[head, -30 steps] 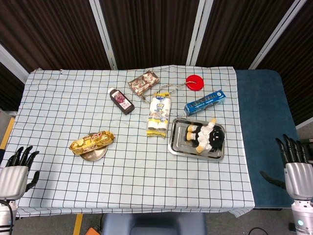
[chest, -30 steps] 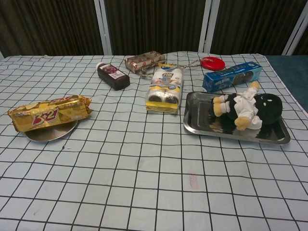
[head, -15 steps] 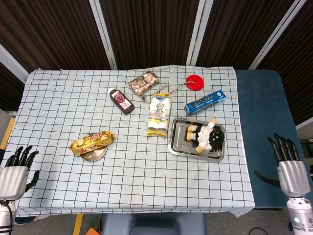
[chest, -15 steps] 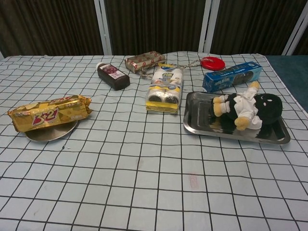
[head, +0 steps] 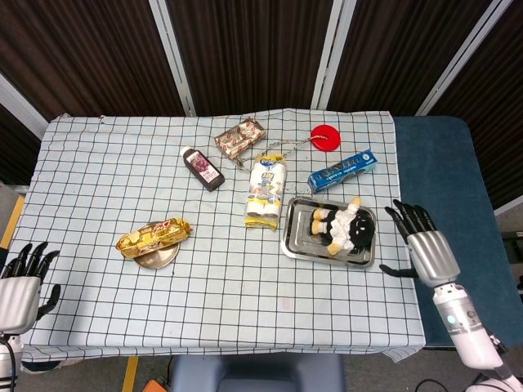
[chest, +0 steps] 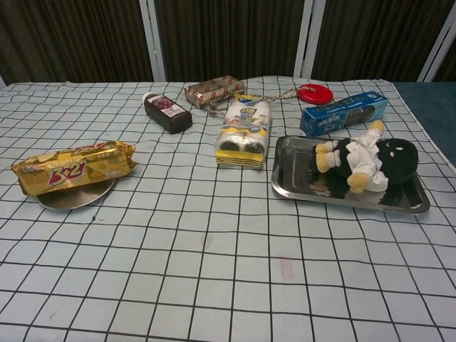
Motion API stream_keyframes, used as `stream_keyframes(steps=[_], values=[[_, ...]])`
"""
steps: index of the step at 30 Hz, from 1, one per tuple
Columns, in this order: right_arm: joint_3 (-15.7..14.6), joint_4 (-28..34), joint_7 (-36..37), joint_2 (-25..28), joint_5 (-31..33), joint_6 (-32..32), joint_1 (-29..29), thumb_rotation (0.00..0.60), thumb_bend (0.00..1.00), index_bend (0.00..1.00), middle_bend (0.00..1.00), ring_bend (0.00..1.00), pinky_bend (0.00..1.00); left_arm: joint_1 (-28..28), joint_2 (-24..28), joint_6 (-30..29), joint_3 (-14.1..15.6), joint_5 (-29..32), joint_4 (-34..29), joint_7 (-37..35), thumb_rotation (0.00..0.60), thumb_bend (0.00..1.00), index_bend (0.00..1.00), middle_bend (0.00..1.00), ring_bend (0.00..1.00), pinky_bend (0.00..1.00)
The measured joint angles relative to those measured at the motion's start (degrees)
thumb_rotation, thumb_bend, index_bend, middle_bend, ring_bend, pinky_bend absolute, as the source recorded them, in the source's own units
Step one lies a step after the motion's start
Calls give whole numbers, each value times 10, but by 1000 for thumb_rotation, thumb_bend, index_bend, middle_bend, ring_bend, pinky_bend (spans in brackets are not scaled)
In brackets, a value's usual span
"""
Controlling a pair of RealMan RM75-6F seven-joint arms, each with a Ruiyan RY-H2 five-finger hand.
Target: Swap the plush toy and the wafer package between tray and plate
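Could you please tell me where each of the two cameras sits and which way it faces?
Head view: high above the near edge, looking steeply down at the checked tablecloth; left robot hand and right robot hand show, both empty.
Chest view: low at the near edge, looking across; no body visible.
Shared: black plush toy in steel tray; golden wafer package on round plate.

The plush toy (head: 346,228) is laid in the tray (head: 297,242) at the right of the table (head: 98,163). The wafer package (head: 154,235) is set on the plate (head: 157,259) at the left. Between them, toward the back, a cookie pack (head: 265,191) is placed, with a bottle (head: 203,168) to its left and a biscuit box (head: 343,170) behind the tray.
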State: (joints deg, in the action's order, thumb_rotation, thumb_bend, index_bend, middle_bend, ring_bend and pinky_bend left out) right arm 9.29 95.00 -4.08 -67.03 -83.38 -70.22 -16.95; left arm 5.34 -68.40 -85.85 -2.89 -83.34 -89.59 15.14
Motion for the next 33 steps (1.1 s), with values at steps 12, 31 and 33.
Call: stream_keyframes(steps=[12, 31, 33], values=[[40, -4, -102, -34, 160, 137, -105, 600, 64, 0, 0, 0, 47, -1, 3, -2, -3, 3, -1, -4, 600, 436, 183, 91, 44, 223], [30, -99, -232, -129, 325, 197, -203, 600, 67, 10, 0, 0, 48, -5, 9, -11, -11, 9, -3, -13, 600, 436, 182, 91, 44, 223], [27, -111, -219, -137, 331, 212, -210, 600, 67, 11, 0, 0, 48, -5, 10, -12, -12, 9, -4, -16, 600, 436, 183, 91, 45, 224]])
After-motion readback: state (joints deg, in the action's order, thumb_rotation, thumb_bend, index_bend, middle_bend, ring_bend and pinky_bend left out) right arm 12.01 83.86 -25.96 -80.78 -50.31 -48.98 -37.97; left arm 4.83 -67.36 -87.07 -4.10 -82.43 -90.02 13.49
